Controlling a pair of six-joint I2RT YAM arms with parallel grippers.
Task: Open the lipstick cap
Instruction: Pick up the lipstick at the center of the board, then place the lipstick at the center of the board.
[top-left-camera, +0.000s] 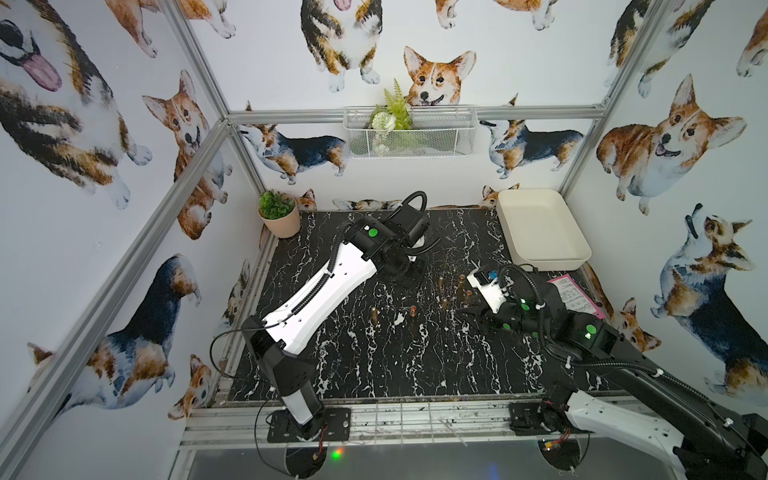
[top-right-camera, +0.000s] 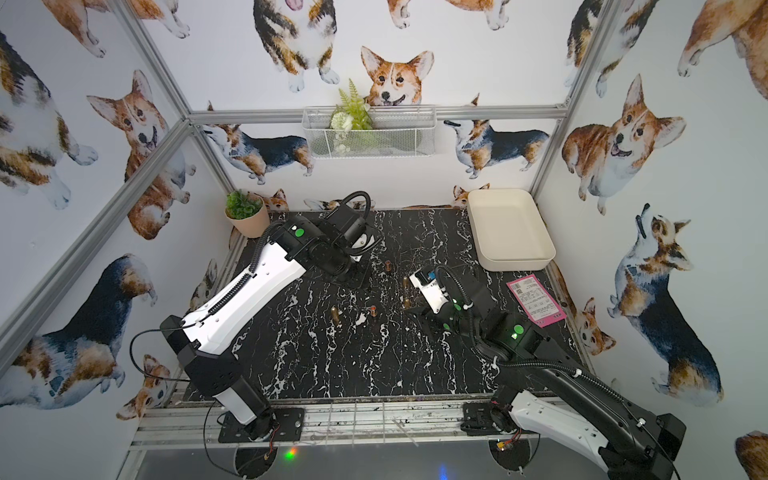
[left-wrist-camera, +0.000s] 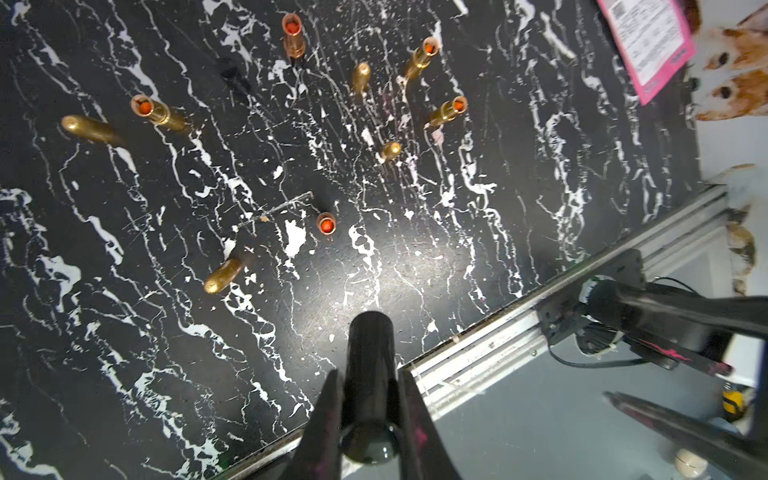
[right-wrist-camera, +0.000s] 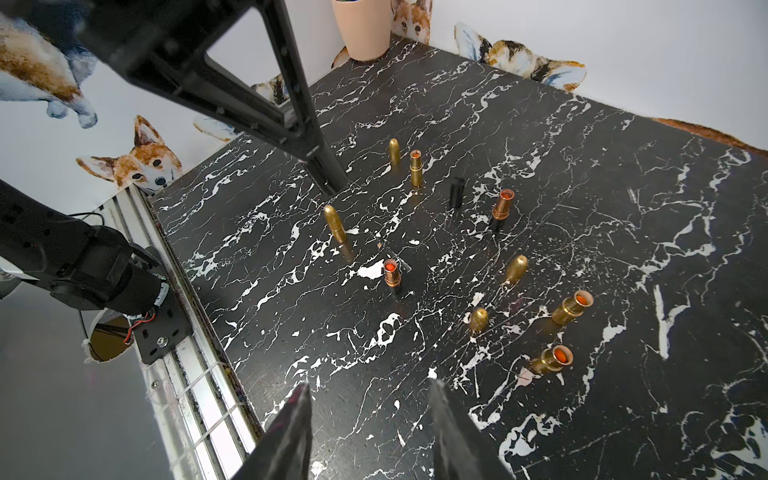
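Lipsticks (right-wrist-camera: 392, 272) stand in the middle of the desk (top-left-camera: 374, 365), apart from the cream tray (top-left-camera: 544, 262), plant pot (top-left-camera: 279, 226) and pink sheet (top-left-camera: 575, 297). Five show orange-red tips in gold or copper barrels; gold bullet-shaped tubes (right-wrist-camera: 335, 224) and a black cap (right-wrist-camera: 456, 192) stand between. Left end effector (left-wrist-camera: 369, 374) clamps a black tube (left-wrist-camera: 370, 340); right end effector (right-wrist-camera: 369, 384) hangs part-open, empty, near them.

- Left tool (left-wrist-camera: 370, 376): finger bases cut off by frame edge in left wrist view. In both top views, not made out under own wrist, centre of frame.
- Black tube (left-wrist-camera: 369, 349) clamped in it: cap or body, cannot tell.
- Right tool (right-wrist-camera: 370, 382): only finger tips in right wrist view, rest cut off.
- Pink paper (top-left-camera: 575, 297): in a top view, corner hidden behind right arm (top-left-camera: 590, 332), right of centre. Print too small to read.
- Lipsticks (top-right-camera: 335, 316) on table (top-right-camera: 332, 365): tiny in top views.
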